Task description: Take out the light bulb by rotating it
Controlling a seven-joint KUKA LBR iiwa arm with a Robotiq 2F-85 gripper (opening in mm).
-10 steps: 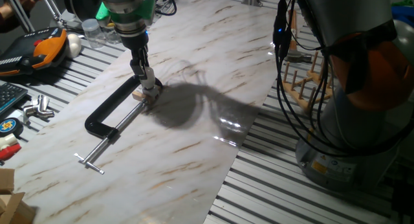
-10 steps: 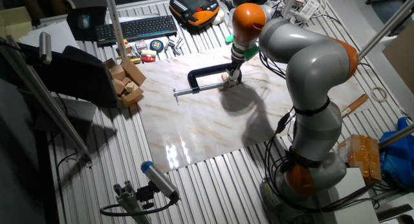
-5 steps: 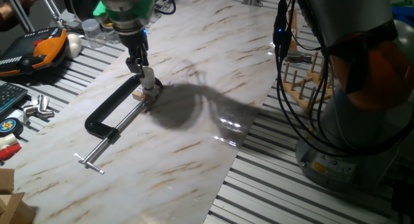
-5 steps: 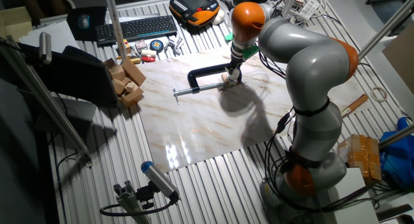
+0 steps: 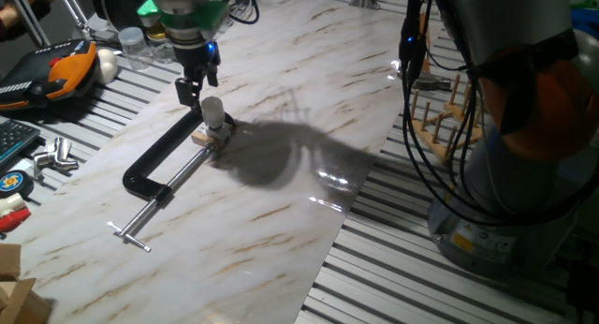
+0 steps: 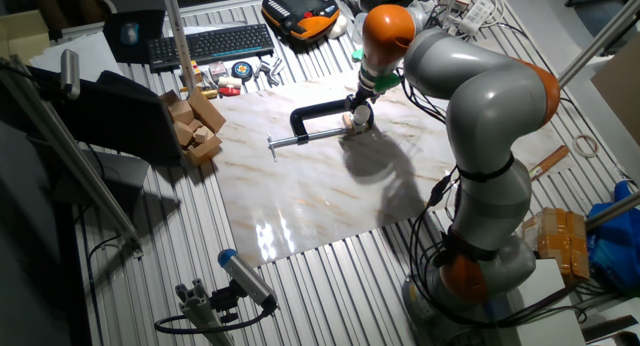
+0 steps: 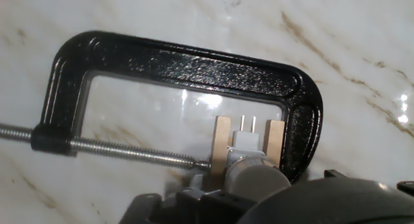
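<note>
One light bulb (image 5: pixel 212 110) upright in block (image 5: pixel 211 137), claw (image 5: pixel 195 88) just above, apart.

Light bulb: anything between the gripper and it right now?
Nothing visible. The gripper hangs just above the light bulb, which stands upright in the wooden block held in the C-clamp. The clamp frame lies flat beside the bulb, not over it.

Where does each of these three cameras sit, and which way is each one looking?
One fixed view: above the marble table's side, looking down at a slant at the small frosted white bulb under the hand; grey arm body at right.
The other fixed view: high, looking down on the whole arm.
Hand view: on the hand, looking down at the black C-clamp.
All share clamp and bulb.
</note>
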